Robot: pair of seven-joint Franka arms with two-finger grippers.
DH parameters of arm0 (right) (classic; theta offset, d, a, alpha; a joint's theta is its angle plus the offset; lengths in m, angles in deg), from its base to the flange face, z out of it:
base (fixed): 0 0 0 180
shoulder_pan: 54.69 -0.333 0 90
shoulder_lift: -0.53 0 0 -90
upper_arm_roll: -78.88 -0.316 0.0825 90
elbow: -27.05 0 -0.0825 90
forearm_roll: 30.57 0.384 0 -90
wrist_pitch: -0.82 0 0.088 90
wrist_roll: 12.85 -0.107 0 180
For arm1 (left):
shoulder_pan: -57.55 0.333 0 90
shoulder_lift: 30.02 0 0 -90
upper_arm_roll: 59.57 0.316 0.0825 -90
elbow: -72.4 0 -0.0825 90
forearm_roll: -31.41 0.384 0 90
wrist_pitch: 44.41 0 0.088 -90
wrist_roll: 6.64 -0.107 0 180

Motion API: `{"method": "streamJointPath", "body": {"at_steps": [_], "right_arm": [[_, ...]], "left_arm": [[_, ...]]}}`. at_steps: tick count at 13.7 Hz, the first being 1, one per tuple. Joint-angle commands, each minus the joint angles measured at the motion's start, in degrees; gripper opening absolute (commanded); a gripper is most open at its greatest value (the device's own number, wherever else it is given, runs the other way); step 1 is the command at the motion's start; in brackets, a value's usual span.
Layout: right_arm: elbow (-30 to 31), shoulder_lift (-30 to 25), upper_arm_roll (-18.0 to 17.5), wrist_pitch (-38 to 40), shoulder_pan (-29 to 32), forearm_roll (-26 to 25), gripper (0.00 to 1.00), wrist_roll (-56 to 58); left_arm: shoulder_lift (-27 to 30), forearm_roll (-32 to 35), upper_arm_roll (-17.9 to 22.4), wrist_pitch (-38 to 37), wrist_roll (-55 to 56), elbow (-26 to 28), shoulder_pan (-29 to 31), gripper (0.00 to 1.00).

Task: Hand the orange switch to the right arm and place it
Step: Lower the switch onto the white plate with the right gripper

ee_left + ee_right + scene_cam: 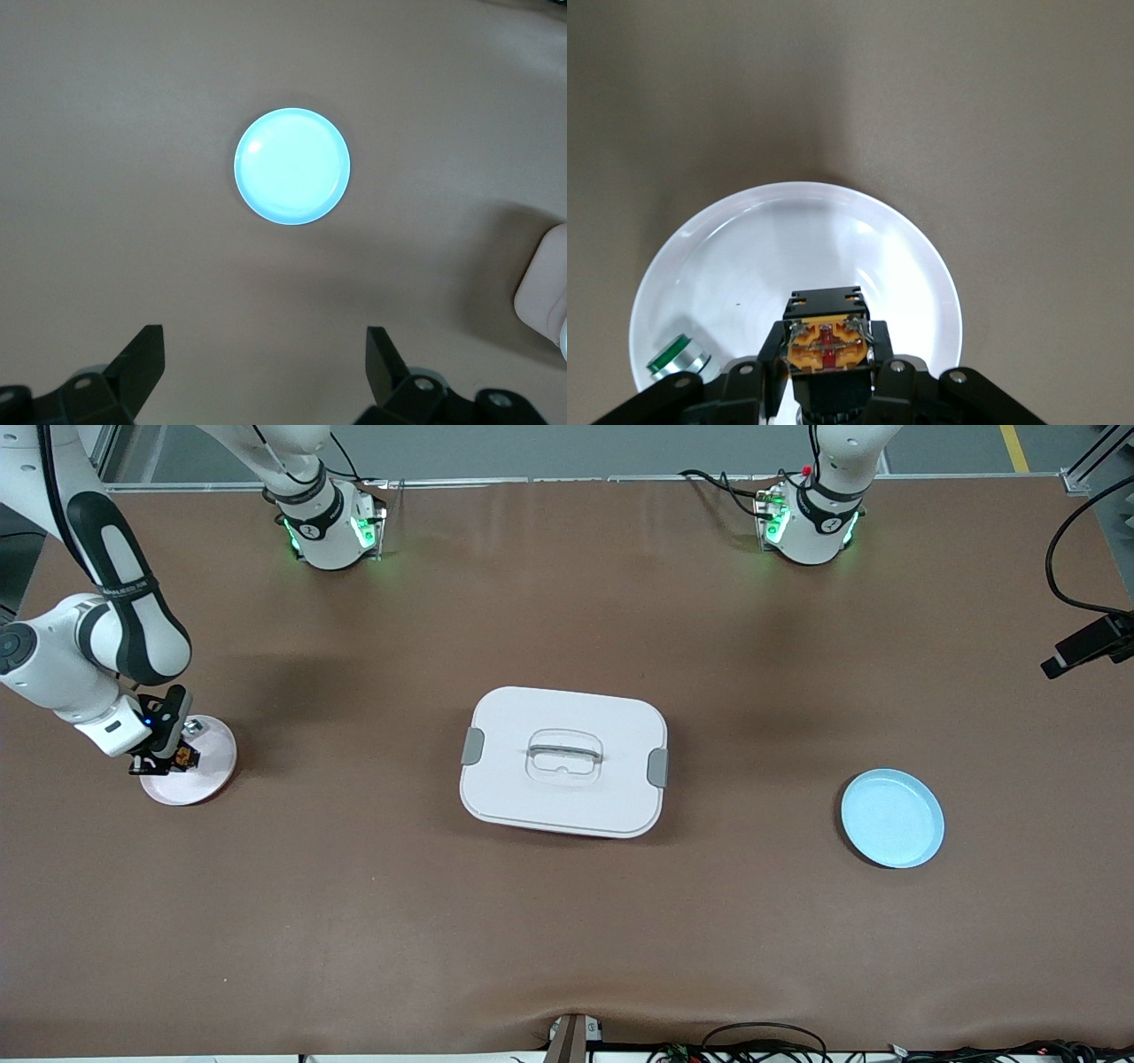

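The orange switch [827, 341] is seen as a stubby black body with an orange end piece, in which small metal contacts and a red centre are set; it is gripped between the clenched fingers [769, 367] of the right gripper [168, 759], directly over the pale pink plate [202, 779], which lies at the right arm's end of the bench [567, 939]; whether the switch touches the plate's surface cannot be told.

In the front view the switch [185, 758] shows only as a small dark speck with a touch of orange below the right arm [97, 646]; its contacts and the hold of the fingers are made out in the right wrist view alone. That wrist view also shows a small silver part with a green face [678, 359] lying in the plate [859, 248] near its rim, just beside the switch; in the front view a small pale part [194, 727] is seen on the plate, its colour not discernible.

The left gripper [266, 363] is seen in the front view only in part, as a dark piece at the right edge; in the left wrist view its fingers [142, 359] are seen released and spread wide, empty, high over the light blue plate [292, 166]; that arm waits. The blue plate [892, 818] lies at the left arm's end of the bench, well apart from the pink plate; between the two a white lidded box [564, 760] with grey clips and a recessed handle is seen in the front view, and only a corner [542, 288] of it in the left wrist view.
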Motion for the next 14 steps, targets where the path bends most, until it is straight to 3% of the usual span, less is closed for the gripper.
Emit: {"method": "streamJointPath", "body": {"at_steps": [1, 6, 10, 14], "right_arm": [[0.3, 1.7, -0.8, -3.3, 1.3, -2.6, 0.00, 0.7], [0.2, 4.0, -0.9, -4.7, 1.3, -2.8, 0.00, 0.6], [0.2, 4.3, -1.0, -4.5, 1.3, -2.8, 0.00, 0.6], [0.0, 4.9, -1.0, -4.6, 1.3, -2.8, 0.00, 0.6]], "left_arm": [[1.4, -1.3, 6.2, -0.6, -1.4, 0.8, -6.1, 1.00], [1.3, -1.0, 19.7, -0.9, -1.3, 1.1, -20.8, 1.00], [1.2, -0.7, 27.3, -0.9, -1.2, 1.1, -28.7, 1.00], [1.2, -0.6, 32.5, -0.9, -1.2, 1.0, -34.2, 1.00]]}}
